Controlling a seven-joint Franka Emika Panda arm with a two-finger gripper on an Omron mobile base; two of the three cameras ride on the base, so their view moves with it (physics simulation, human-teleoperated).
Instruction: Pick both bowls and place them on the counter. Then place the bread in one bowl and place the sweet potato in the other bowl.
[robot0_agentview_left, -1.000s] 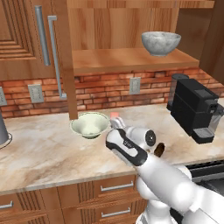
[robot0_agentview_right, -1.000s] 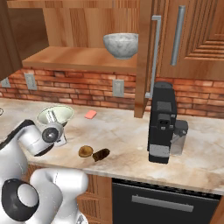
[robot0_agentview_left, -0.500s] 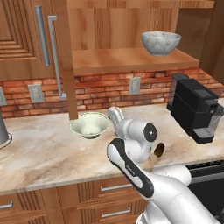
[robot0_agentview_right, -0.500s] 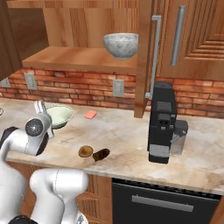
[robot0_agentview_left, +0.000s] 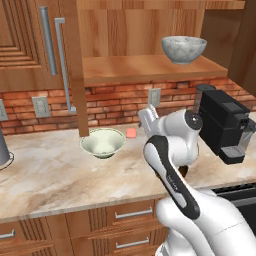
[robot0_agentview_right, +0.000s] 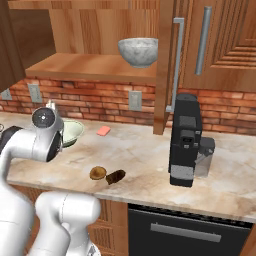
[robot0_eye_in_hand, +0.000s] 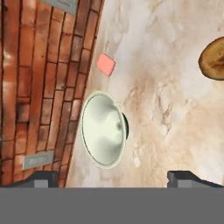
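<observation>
- Since the earlier frames the arm has swung up and back from the cream-white bowl (robot0_agentview_left: 103, 142), its wrist now raised beside that bowl rather than low over the tabletop (robot0_agentview_left: 45, 175).
- Seen from the hand view, the tool (robot0_eye_in_hand: 118, 178) has its tips spread wide with nothing between them; it holds nothing.
- That cream-white bowl sits upright on the tabletop, just in front of the brick wall (robot0_agentview_left: 110, 102), with a pink square (robot0_agentview_left: 131, 133) just beside it on the coffee machine's (robot0_agentview_left: 226, 125) side.
- Well above the cream-white bowl, the grey stone-look bowl (robot0_agentview_left: 183, 48) rests on the wooden shelf (robot0_agentview_left: 135, 69), untouched.
- Bread (robot0_agentview_right: 98, 173) and sweet potato (robot0_agentview_right: 115, 176) lie touching or nearly so, nearer the tabletop's front edge than the cream-white bowl and towards the coffee machine.
- Judged from this, one bowl is already placed and the step in hand is fetching the second.
- Next, the tool must rise to shelf height and approach the grey bowl's rim from the front, one finger inside and one outside, clear of the cabinet post beside the shelf.
- Once gripped, the grey bowl needs lowering to a bare patch near the cream-white bowl, away from the bread and sweet potato.
</observation>
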